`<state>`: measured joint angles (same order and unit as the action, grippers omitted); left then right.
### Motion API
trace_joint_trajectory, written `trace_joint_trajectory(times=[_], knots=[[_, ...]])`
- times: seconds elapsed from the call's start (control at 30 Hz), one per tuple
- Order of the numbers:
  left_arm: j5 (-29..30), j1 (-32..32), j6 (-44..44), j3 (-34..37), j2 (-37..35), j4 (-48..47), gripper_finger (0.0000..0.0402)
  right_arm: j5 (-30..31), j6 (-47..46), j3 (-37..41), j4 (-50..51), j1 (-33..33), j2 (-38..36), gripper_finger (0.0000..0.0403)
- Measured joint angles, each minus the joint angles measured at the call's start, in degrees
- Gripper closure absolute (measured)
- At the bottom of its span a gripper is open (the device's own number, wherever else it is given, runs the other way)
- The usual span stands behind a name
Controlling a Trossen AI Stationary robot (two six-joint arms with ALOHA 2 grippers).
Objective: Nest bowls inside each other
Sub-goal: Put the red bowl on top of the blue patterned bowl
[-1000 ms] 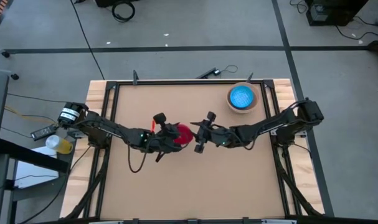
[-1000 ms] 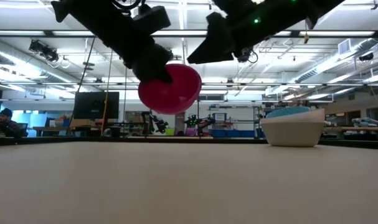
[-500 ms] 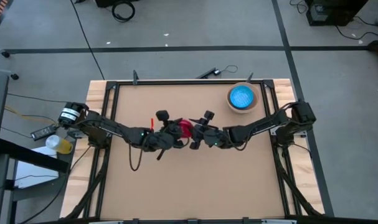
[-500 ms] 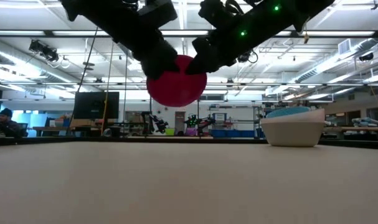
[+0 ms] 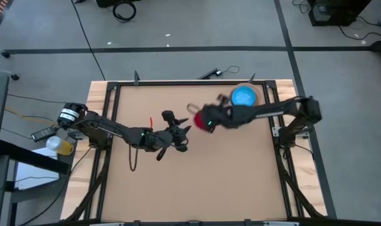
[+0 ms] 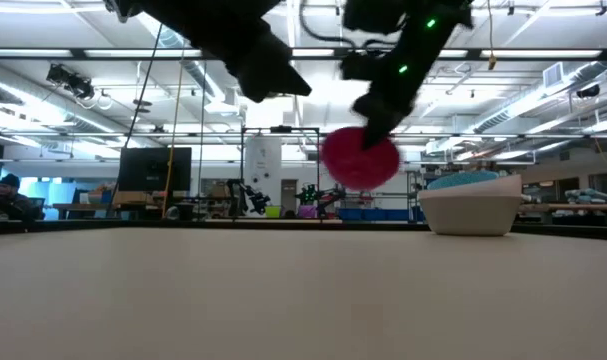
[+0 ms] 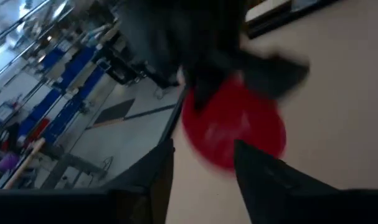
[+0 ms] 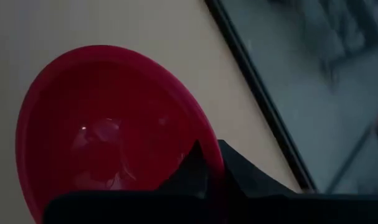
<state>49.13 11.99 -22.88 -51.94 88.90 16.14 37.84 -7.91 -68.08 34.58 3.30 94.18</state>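
A magenta-red bowl (image 6: 360, 158) hangs in the air over the table's middle, right of centre, with my right gripper (image 5: 207, 119) shut on it. My left gripper (image 5: 182, 134) stands open just to the bowl's left, with nothing between its fingers (image 7: 269, 180); the bowl (image 7: 235, 127) shows beyond them. At the far right, a stack of nested bowls (image 5: 243, 98) rests on the table, a light blue one uppermost and a grey-white one (image 6: 470, 213) at the bottom. My right gripper pinches the magenta-red bowl's rim (image 8: 215, 158), one finger inside (image 8: 189, 171) and one outside the wall. The fingers slant down from above and from the table's right. The bowl hangs below them, tipped on edge and clear of the table.
Black frame rails (image 5: 115, 100) run along the table's edges. A cable and a small dark tool (image 5: 210, 73) lie just past the far edge. A yellow bottle (image 5: 61, 145) stands off the table's left side. Bare board (image 5: 196, 182) spreads toward the near edge.
The bowl has passed from one gripper to the other. My right gripper has closed in on the rim and shut, and my left gripper has opened and let go. My right gripper has then tipped downward and carried the bowl toward the far right, toward the stack.
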Motion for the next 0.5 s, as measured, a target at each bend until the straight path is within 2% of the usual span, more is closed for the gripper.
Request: trace_joint_trajectory(times=[0.1,0.2,0.33,0.5], knots=[[0.2,0.1,1.7,0.1,-0.3,-2.1,0.0215,-3.3,-5.8,0.0,11.2,6.4,-3.8,0.0387],[-0.7,1.0,2.1,0.1,-0.5,-3.2,0.0211,-2.6,-7.5,2.8,16.7,12.8,-8.2,0.0387],[-0.6,1.8,2.1,0.5,-0.5,-4.1,0.021,-5.4,-8.7,7.7,15.8,20.7,-16.8,0.0387],[0.6,1.8,2.5,0.5,-0.5,-5.6,0.021,-9.3,-10.3,16.0,10.5,29.1,-23.9,0.0387]])
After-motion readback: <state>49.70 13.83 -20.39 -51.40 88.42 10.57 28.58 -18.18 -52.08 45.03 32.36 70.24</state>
